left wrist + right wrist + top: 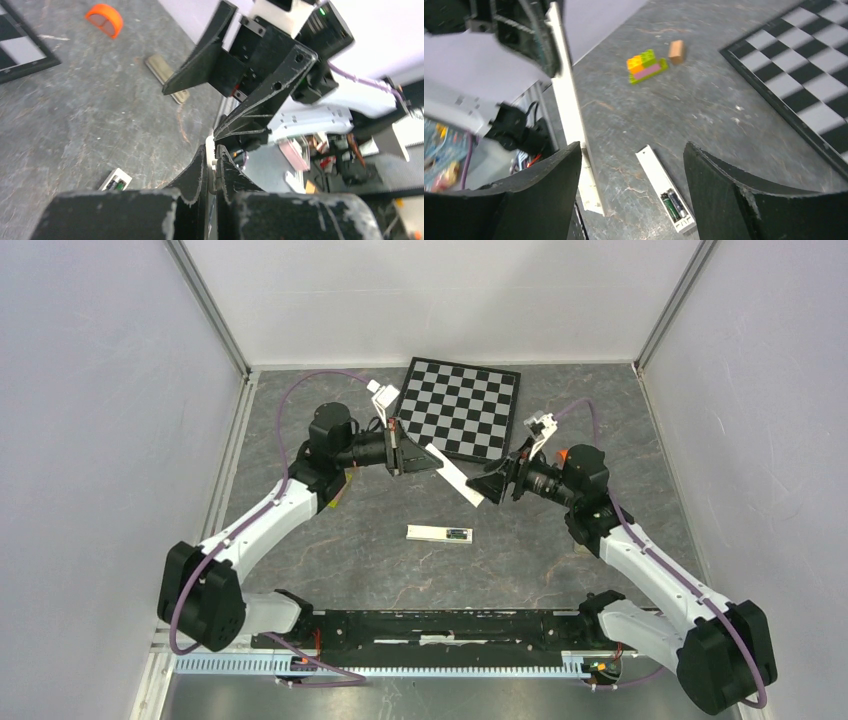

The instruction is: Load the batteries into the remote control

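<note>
We see a matt grey table [540, 560], scuffed, veined like stone. The remote [655, 167] and the strip [569, 115] look smooth white plastic; the batteries [672, 204] gleam. The right gripper [631, 147] has matt black plastic fingers [724, 190], scratched.

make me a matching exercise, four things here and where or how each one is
Things
1. batteries
2. white strip
3. right gripper
4. toy bricks

Places or states
A. open, holding nothing
B. lying in the recess of the remote
C. pinched in the left gripper, held off the table
D. on the table next to a brown block

Pairs: 1-B, 2-C, 3-A, 4-D
</note>
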Action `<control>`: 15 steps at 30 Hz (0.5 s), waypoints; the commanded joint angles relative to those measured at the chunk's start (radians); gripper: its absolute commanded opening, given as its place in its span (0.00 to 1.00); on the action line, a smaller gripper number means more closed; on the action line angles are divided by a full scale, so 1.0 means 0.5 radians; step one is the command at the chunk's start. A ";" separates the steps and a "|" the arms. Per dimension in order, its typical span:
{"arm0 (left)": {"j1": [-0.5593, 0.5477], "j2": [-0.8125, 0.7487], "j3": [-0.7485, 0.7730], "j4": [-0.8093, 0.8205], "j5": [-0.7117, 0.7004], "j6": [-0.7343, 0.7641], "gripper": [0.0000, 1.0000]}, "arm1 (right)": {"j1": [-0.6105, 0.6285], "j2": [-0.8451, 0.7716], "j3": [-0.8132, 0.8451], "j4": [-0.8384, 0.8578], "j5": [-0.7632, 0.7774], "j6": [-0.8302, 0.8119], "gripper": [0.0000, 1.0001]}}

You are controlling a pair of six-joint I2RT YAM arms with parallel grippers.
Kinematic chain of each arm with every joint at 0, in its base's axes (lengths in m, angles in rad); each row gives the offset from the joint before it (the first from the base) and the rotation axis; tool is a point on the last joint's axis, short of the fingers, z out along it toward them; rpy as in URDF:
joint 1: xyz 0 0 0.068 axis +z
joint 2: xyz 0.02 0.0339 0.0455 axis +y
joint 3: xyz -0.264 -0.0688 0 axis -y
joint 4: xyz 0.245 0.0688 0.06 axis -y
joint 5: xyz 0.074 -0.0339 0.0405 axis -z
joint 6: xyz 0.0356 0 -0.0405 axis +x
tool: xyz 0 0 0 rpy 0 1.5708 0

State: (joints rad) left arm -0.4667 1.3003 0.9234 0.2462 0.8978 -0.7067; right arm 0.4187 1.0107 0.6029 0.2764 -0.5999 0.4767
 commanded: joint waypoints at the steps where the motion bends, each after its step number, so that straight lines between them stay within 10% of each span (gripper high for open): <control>1: -0.001 -0.108 0.079 0.066 0.354 0.232 0.02 | 0.026 -0.001 0.130 0.113 -0.625 -0.304 0.77; 11: 0.001 -0.161 0.126 0.061 0.352 0.211 0.03 | 0.145 -0.009 0.223 -0.018 -0.811 -0.539 0.45; 15: 0.000 -0.198 0.092 0.062 0.247 0.144 0.40 | 0.177 0.014 0.251 -0.011 -0.773 -0.545 0.14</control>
State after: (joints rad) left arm -0.4667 1.2442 0.9493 0.2493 1.0466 -0.6350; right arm 0.4927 1.0142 0.6754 0.2531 -0.9730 0.2356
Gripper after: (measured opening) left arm 0.245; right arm 0.237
